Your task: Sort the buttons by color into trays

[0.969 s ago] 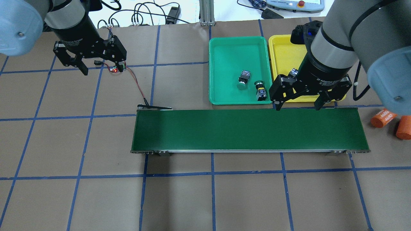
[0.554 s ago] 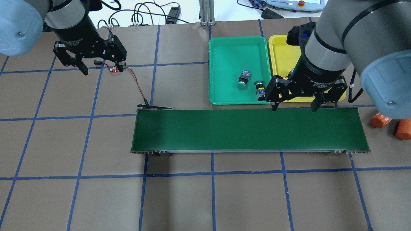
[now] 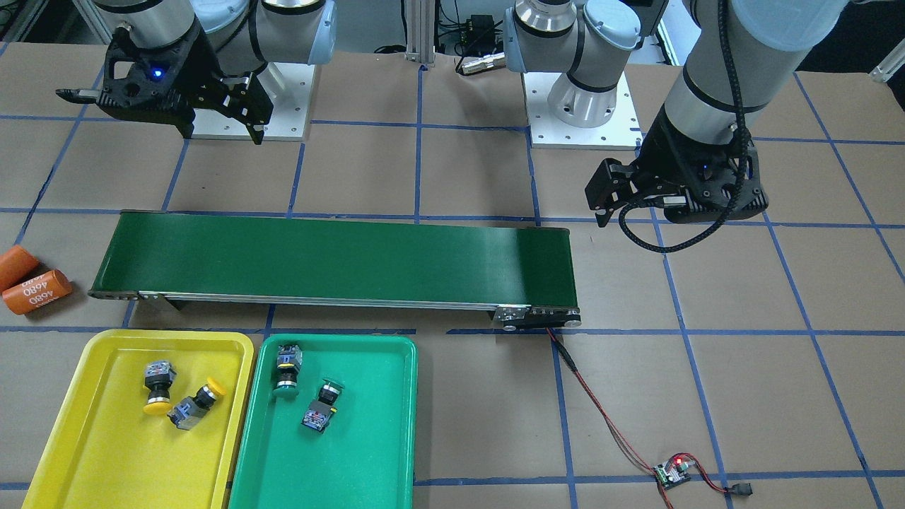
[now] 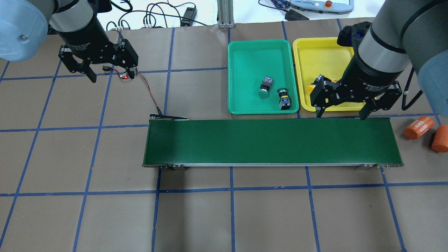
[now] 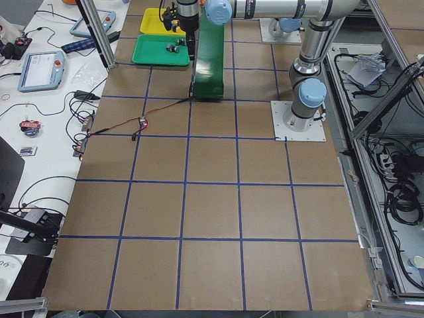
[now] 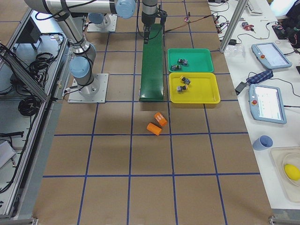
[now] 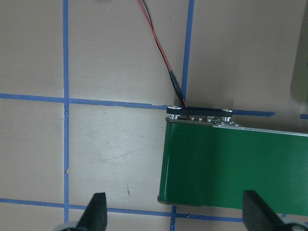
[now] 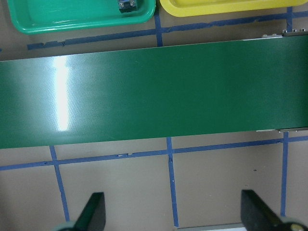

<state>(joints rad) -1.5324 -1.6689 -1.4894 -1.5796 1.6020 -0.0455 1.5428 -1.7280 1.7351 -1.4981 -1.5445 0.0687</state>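
Observation:
Two green buttons point(image 4: 265, 87) point(image 4: 284, 98) lie in the green tray point(image 4: 259, 42). Two yellow buttons point(image 3: 157, 386) point(image 3: 195, 404) lie in the yellow tray point(image 3: 170, 334). In the overhead view my right arm hides most of them, and the yellow tray point(image 4: 315, 40) shows beside it. My right gripper point(image 4: 341, 116) is open and empty, above the yellow tray's front edge and the belt's far edge. My left gripper point(image 4: 112, 77) is open and empty, far left, over the table. Both wrist views show open, empty fingers point(image 7: 96, 211) point(image 8: 94, 211).
A long dark-green conveyor belt point(image 4: 273, 141) lies across the middle, in front of the trays. Two orange cylinders point(image 4: 418, 127) point(image 4: 440, 138) lie at the right end. A small circuit board point(image 4: 126, 75) with a red-black wire sits under my left gripper.
My right gripper has moved to the right, along the yellow tray's front edge, staying open. The left arm has not moved.

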